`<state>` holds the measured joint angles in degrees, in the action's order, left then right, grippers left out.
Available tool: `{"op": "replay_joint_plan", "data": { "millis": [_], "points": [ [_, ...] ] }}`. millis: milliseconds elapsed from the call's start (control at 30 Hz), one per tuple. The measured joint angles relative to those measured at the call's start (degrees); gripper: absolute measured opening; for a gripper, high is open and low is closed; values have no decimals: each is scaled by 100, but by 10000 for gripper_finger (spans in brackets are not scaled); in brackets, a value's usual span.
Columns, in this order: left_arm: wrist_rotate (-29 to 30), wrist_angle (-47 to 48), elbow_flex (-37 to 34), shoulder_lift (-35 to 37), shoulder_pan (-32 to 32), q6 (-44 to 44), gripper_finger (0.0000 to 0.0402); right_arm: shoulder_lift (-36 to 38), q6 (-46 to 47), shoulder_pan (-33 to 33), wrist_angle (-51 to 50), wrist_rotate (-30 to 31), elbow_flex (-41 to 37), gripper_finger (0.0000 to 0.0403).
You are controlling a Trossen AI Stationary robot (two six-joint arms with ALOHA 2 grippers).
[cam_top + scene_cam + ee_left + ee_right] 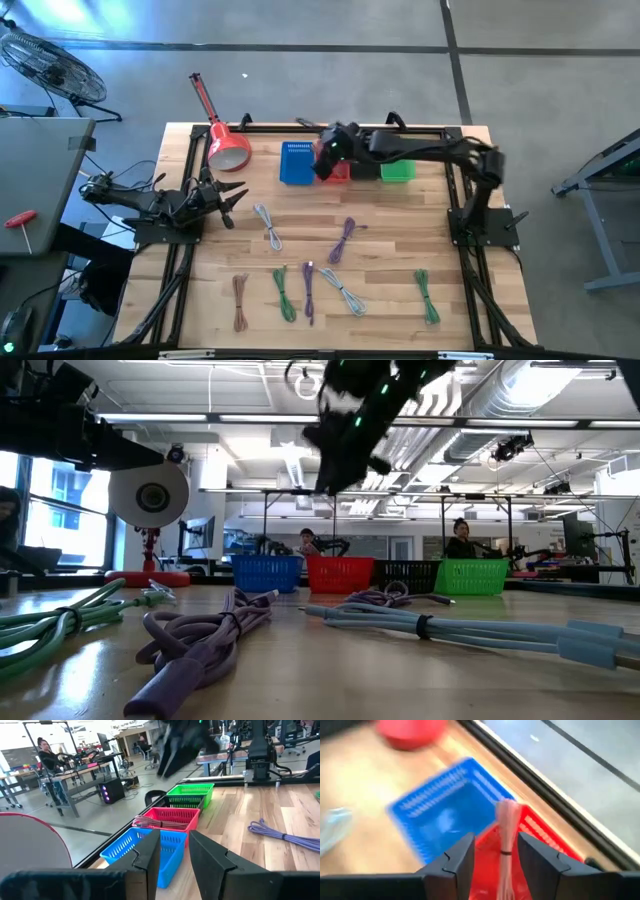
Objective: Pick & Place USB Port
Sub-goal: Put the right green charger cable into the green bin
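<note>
Along the near edge of the worktop (400, 220) lie several bundled cables: a brown one (240, 300) toward the near left corner, a green one (285, 293) and a thin purple one (309, 291) beside it, a pale blue-grey one (344, 291) just right of those, and another green one (427, 297) toward the near right corner. Further in, near the middle of the worktop, rest a grey cable (268, 226) and a purple cable (344, 239), apart from each other.

At the left edge the left pincer (232, 200) hovers high over the wood, its fingers (150, 857) a little apart with nothing between them. Beyond it, close to the far left corner, stands a red lamp (225, 145) with its base on the worktop.

Along the far edge sit four small baskets in a row, touching: a blue basket (296, 165), a red basket (340, 172), a dark basket (159, 798) and a green basket (398, 171). The right arm reaches in from the right edge, and the right pincer (325, 160) hangs above the red basket with its fingers (457, 862) spread and released. A pinkish cable bundle (506, 845) lies in the red basket directly below that gap, touching neither finger; from the left wrist view it shows draped along the basket's near rim.

Past the far edge, people sit at desks in the room behind.
</note>
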<state>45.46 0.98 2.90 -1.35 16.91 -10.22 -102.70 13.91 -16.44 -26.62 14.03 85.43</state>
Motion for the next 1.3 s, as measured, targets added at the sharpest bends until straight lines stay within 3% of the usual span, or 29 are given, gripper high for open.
{"op": "replay_joint_plan", "data": {
  "millis": [133,233,500,733,933,1067,1300],
  "points": [
    [1,23,4,-1,-2,-77,99,895,-619,223,-592,-837,2,141],
    [9,25,4,1,0,-269,99,1494,-573,473,-1261,-1073,4,141],
    [14,48,4,-1,0,-306,99,2376,1457,1692,-3593,-792,4,141],
    [16,58,7,0,0,-304,99,2170,4111,2978,-4992,-1116,4,142],
    [14,-15,-2,1,0,-302,99,1616,5756,3875,-5714,-1561,2,142],
    [14,-19,-2,1,0,-299,99,1158,6358,4279,-5900,-1729,2,142],
    [14,-47,-9,1,0,-299,99,334,6633,4668,-6116,-1939,0,142]
  ]
}}
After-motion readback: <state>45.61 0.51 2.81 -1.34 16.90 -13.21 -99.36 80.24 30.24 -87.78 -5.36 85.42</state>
